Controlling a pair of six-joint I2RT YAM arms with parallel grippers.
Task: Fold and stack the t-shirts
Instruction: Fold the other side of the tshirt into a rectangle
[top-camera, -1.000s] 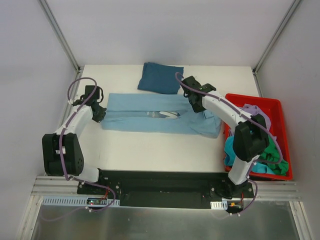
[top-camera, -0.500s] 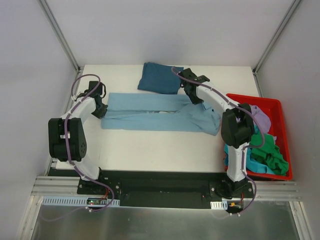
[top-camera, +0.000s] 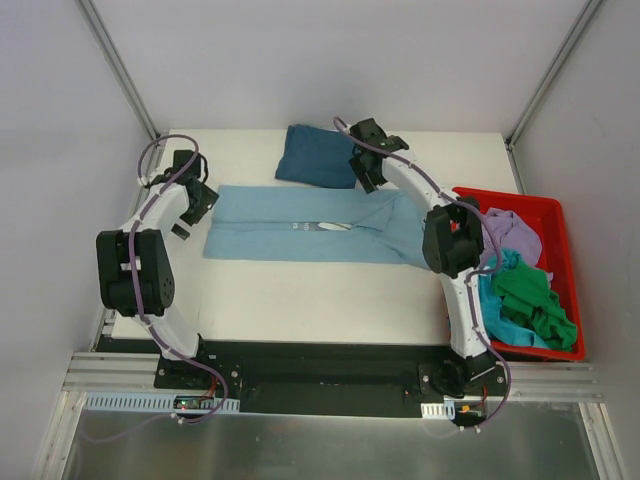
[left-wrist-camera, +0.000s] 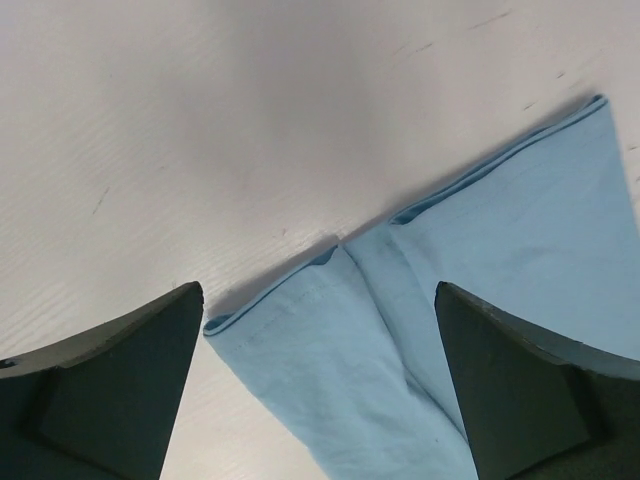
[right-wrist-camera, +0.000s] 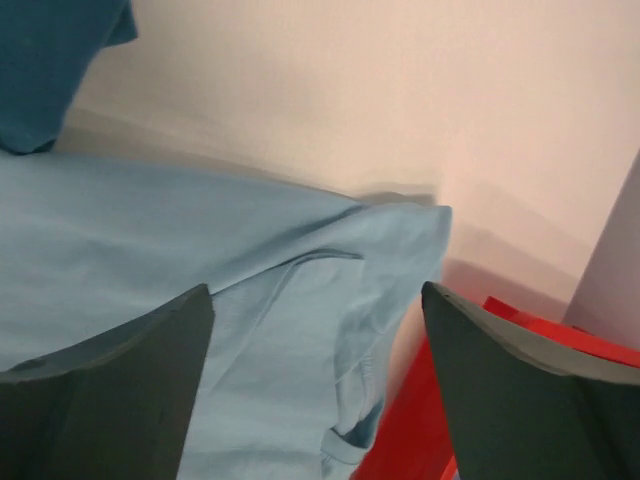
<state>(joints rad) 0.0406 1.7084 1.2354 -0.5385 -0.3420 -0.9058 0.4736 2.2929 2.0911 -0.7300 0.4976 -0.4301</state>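
Observation:
A light sky-blue t-shirt (top-camera: 300, 226) lies flat across the table as a long folded band, a bit of white print showing at its middle. Behind it rests a folded dark teal-blue t-shirt (top-camera: 318, 155). My left gripper (top-camera: 196, 196) hovers open over the band's left end; in the left wrist view the hem corner (left-wrist-camera: 290, 330) lies free between the fingers (left-wrist-camera: 120, 380). My right gripper (top-camera: 364, 166) hovers open above the band's far right part, with loose cloth (right-wrist-camera: 300, 330) below it and the teal shirt (right-wrist-camera: 50, 60) at its upper left. Neither gripper holds anything.
A red plastic bin (top-camera: 556, 208) stands at the table's right edge holding lilac (top-camera: 508, 228), green (top-camera: 532, 298) and turquoise (top-camera: 498, 322) shirts. Its red rim (right-wrist-camera: 420, 430) shows under the right gripper. Grey walls close in the table at the back and sides.
Both grippers have opened and let go of the light blue shirt's ends, then drawn back towards the far edge. The shirt now lies flat and loose.

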